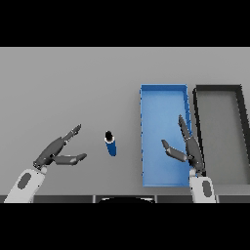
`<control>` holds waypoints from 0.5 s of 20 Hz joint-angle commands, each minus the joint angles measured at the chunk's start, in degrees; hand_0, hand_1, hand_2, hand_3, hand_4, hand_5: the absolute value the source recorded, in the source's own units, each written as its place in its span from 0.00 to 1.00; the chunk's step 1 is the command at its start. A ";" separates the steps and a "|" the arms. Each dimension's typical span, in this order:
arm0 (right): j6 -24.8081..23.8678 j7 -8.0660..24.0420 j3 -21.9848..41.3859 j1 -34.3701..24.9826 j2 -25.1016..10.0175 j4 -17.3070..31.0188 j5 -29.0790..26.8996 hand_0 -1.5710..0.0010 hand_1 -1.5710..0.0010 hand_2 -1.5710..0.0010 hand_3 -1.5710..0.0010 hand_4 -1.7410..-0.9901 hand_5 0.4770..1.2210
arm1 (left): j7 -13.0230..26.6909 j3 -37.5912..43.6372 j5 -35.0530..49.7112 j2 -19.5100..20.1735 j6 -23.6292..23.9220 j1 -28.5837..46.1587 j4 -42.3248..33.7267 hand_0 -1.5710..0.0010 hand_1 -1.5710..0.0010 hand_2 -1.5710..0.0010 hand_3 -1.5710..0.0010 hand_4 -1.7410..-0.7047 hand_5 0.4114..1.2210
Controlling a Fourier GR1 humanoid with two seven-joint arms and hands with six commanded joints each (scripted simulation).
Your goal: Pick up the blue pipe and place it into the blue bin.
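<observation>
head view: a short, smooth blue cylindrical pipe (pixel 111 143) with a dark open top stands upright on the flat matte grey table (pixel 68 83), apart from everything. to its right lies a long rectangular blue bin (pixel 146 146) with thin raised walls, and just beside that a dark grey rectangular bin (pixel 197 105) of the same shape. the left hand (pixel 54 152) shows left of the pipe, fingers straight and spread from the thumb, holding nothing. the right hand (pixel 189 149) hangs over the blue bin's right edge, fingers extended, thumb apart, empty.
</observation>
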 commanded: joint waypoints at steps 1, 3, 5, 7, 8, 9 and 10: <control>-0.03 -0.28 -0.05 -0.20 -0.10 0.50 0.22 1.00 1.00 1.00 1.00 0.67 0.17 | 0.40 -1.01 -0.29 -0.23 -0.39 0.42 -0.88 1.00 1.00 1.00 1.00 0.64 0.09; 0.03 -0.75 0.19 -0.15 0.03 0.86 0.55 1.00 1.00 1.00 1.00 0.66 0.18 | 0.68 -3.01 -1.58 -1.96 -1.02 -0.92 -0.62 1.00 1.00 1.00 1.00 0.63 0.07; 0.16 -1.74 0.08 0.25 0.15 1.21 0.39 1.00 1.00 1.00 1.00 0.64 0.19 | 0.79 -5.18 -3.56 -3.44 -1.15 -1.35 -0.81 1.00 1.00 1.00 1.00 0.62 0.05; 0.18 -1.54 -0.25 -0.34 0.17 1.38 -0.05 1.00 1.00 1.00 1.00 0.64 0.19 | 2.06 -6.63 -4.16 -5.65 -1.09 -2.49 -0.16 1.00 1.00 1.00 1.00 0.61 0.04; 0.32 -1.37 -0.04 -0.25 0.35 0.98 -0.19 1.00 1.00 1.00 1.00 0.63 0.19 | 1.76 -7.27 -4.28 -6.38 -1.49 -2.37 0.28 1.00 1.00 1.00 1.00 0.60 0.04; 0.19 -1.22 0.15 0.19 0.67 0.45 -0.21 1.00 1.00 1.00 1.00 0.63 0.19 | 1.49 -7.62 -4.52 -7.22 -1.77 -3.24 1.04 1.00 1.00 1.00 1.00 0.60 0.04; 0.28 -1.03 0.18 0.68 0.48 0.30 -0.07 1.00 1.00 1.00 1.00 0.62 0.19 | 1.74 -8.39 -5.78 -8.71 -1.23 -3.88 2.58 1.00 1.00 1.00 1.00 0.60 0.04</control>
